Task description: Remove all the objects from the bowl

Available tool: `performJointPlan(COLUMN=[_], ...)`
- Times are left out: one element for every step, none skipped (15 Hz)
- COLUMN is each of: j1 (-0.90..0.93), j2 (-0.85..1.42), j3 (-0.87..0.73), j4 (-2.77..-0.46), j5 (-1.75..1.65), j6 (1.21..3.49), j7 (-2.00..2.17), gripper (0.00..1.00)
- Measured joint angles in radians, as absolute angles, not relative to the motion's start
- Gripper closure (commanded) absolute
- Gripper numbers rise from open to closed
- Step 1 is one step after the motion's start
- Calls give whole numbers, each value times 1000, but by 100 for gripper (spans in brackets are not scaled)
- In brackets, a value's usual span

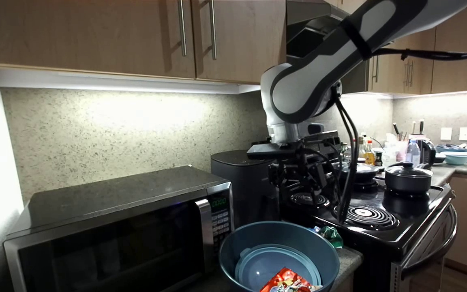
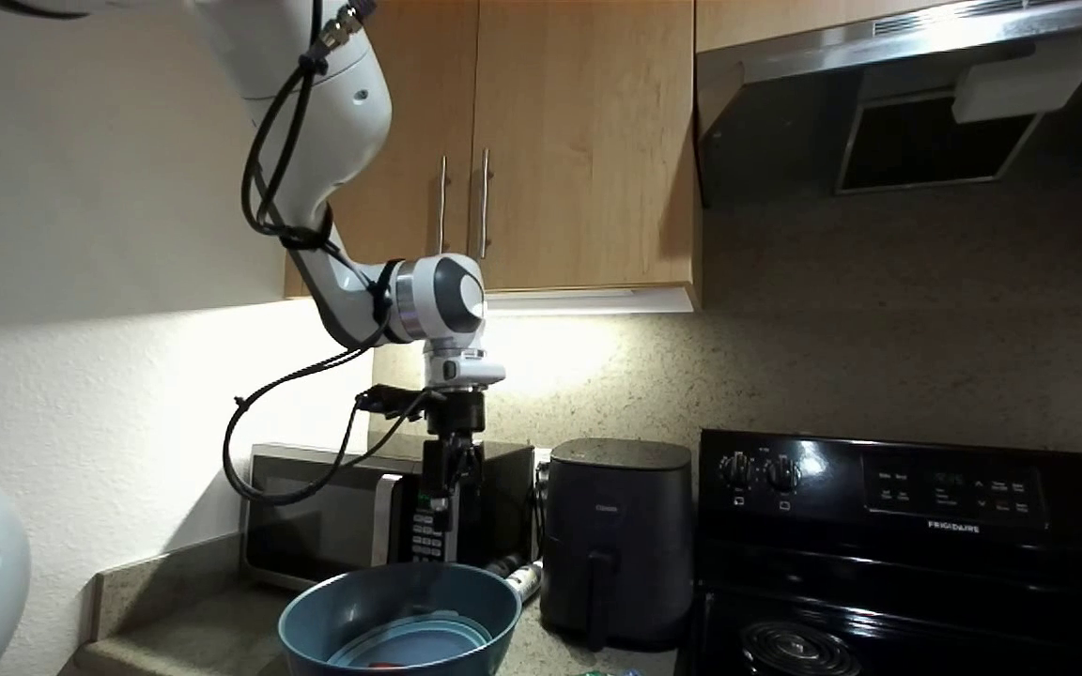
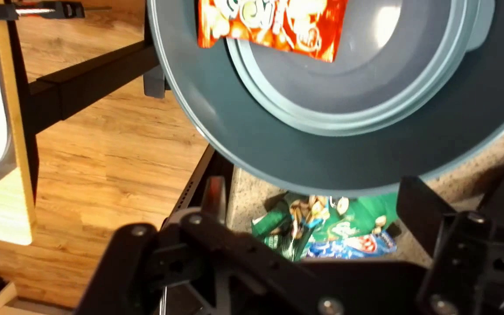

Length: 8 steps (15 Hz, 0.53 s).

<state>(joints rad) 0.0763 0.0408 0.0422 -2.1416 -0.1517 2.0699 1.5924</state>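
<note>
Nearby, a red-orange packet (image 1: 285, 279) lies inside the blue bowl (image 1: 253, 237). Just past the bowl's far right rim, green and blue packets (image 3: 344, 225) lie on the counter (image 3: 254, 188). Higher up, the gripper (image 3: 315, 199) hangs with its fingers (image 3: 420, 214) spread apart. Farther back, the air fryer (image 2: 616, 545) stands left of the stove (image 2: 917, 526).

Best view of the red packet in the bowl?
Wrist view: the red packet is largest there, printed face clearest, though the top edge crops it. In an exterior view the bottom edge crops the packet; in an exterior view only a red sliver shows.
</note>
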Motion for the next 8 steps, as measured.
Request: performJointPlan(j1=[86,96,106,114,121,126,130,132], j2=[58,78,100,123,147,170,191,205], j3=[55,67,77,86,93,98,99,99], j4=[-2145,-2149,-2152,-2155,-2157,-2157,-2157,-2157], j5=[-127,-105,-82,-66,-51,-44,-48,-50], j6=[2080,2090,2099,2105,2109,2110,2110,2111], j7=[1559,1526,1490,1451,1410,1368,1329,1306], gripper=[0,0,0,0,0,0,0,0])
